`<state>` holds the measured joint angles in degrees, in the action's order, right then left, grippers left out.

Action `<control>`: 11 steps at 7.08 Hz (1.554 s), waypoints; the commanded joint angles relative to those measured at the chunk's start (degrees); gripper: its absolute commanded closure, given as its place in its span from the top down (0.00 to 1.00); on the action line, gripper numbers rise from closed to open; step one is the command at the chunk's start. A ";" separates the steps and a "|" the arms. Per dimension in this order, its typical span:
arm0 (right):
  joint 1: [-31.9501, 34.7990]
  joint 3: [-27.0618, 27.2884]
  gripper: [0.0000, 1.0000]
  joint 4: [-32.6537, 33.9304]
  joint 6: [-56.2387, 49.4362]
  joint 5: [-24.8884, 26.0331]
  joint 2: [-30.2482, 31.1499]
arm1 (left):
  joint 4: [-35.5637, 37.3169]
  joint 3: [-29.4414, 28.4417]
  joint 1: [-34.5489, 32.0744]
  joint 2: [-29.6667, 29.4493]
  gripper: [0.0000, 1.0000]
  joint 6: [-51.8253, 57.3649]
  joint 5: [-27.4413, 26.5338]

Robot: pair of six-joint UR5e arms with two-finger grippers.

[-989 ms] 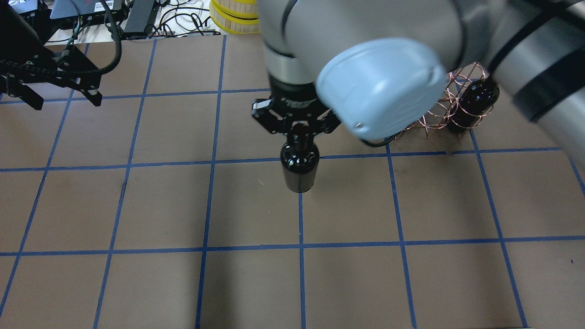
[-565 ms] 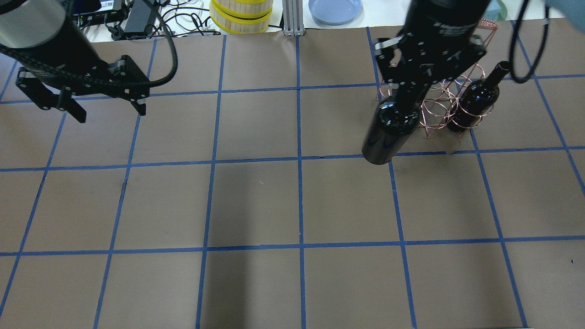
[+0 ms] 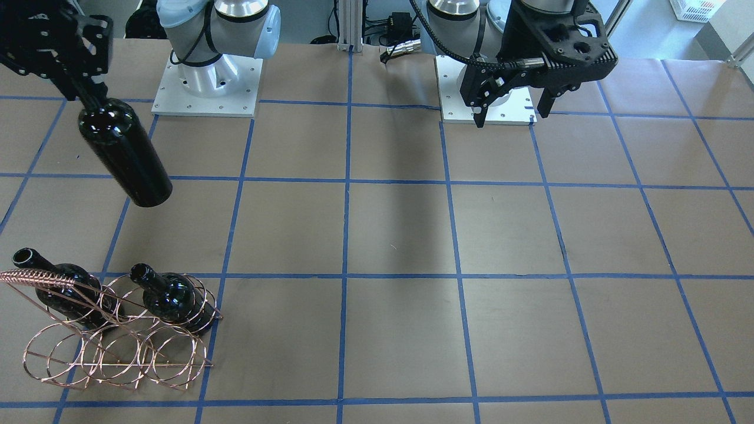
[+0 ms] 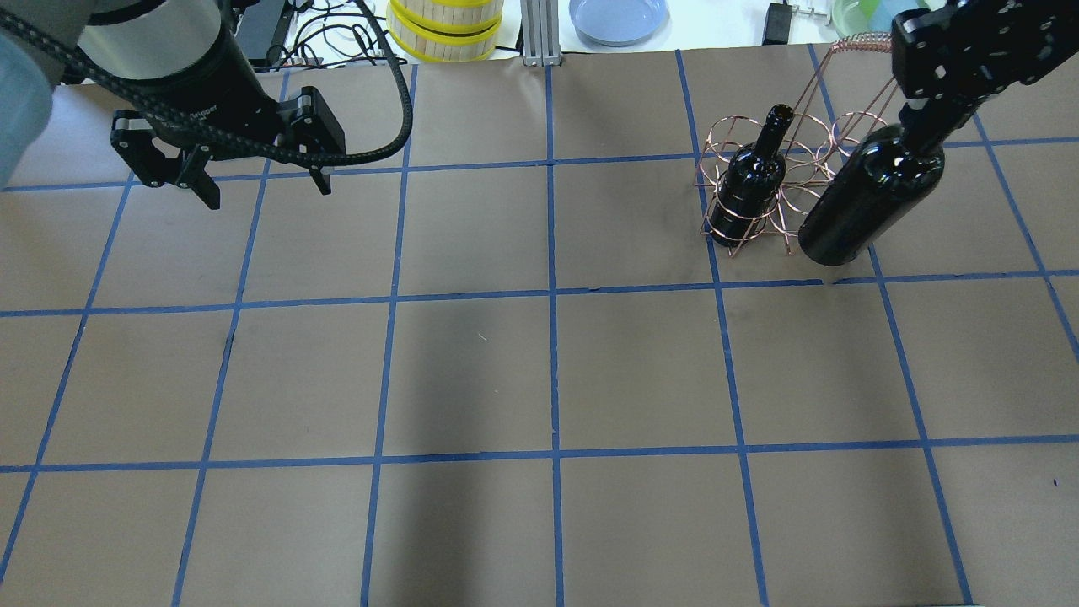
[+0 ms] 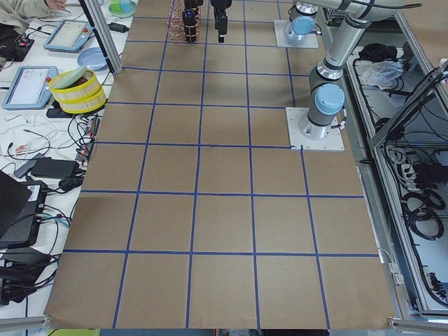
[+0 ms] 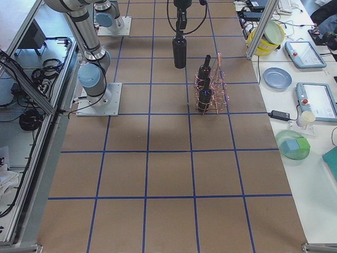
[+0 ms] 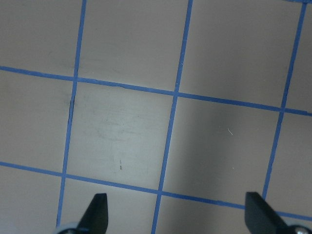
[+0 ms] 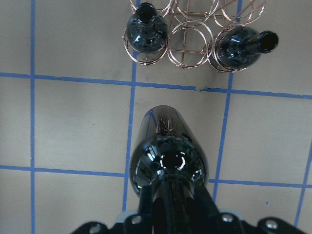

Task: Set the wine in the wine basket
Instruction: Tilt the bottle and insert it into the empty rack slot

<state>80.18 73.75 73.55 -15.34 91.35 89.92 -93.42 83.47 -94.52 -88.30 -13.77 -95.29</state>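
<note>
My right gripper (image 4: 931, 118) is shut on the neck of a near-black wine bottle (image 4: 868, 198), which hangs tilted above the table on my side of the copper wire basket (image 4: 856, 40). In the front-facing view the gripper (image 3: 82, 88) holds this bottle (image 3: 126, 156) well above the basket (image 3: 29, 275). Two more bottles (image 3: 65, 288) (image 3: 174, 300) sit in the basket's end rings. The right wrist view shows the held bottle (image 8: 168, 156), the basket (image 8: 187, 48) and an unfilled middle ring. My left gripper (image 4: 266, 192) is open and empty over the table's near left, as the left wrist view (image 7: 178, 214) shows.
Yellow-banded round boxes (image 4: 445, 29) and a blue plate (image 4: 618, 17) stand beyond the table's far edge. The two arm bases (image 3: 206, 82) (image 3: 489, 88) stand at my edge of the table. Brown paper with blue tape lines covers the table (image 4: 548, 379).
My right gripper has carried the bottle from the table's middle toward the basket, then rightward along its front. My left gripper has shifted a little to the right, still open.
</note>
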 commanded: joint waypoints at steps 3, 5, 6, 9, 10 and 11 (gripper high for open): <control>-3.36 -6.69 0.00 4.22 -4.52 0.49 -9.40 | -3.38 -5.95 9.30 -3.20 1.00 3.91 6.65; -3.19 -6.61 0.00 4.76 -4.35 -0.30 -10.90 | -3.96 -4.99 6.92 -3.63 1.00 4.10 6.26; -2.93 -6.61 0.00 6.77 -4.34 -0.65 -11.87 | -4.40 -4.29 5.85 -3.89 1.00 6.88 6.17; -1.25 -6.61 0.00 11.34 -4.26 -0.47 -15.12 | -4.40 -2.79 5.66 -3.54 1.00 12.53 5.82; -1.17 -6.61 0.00 12.23 -4.26 -0.13 -16.08 | -3.70 -1.40 5.40 -3.19 1.00 13.41 5.82; -1.17 -6.52 0.00 12.41 -4.52 -0.04 -16.79 | -1.78 -0.60 5.31 -2.76 1.00 13.50 5.82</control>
<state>78.94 67.17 85.36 -19.67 91.13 74.08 -96.80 81.85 -89.04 -91.49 -0.71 -89.46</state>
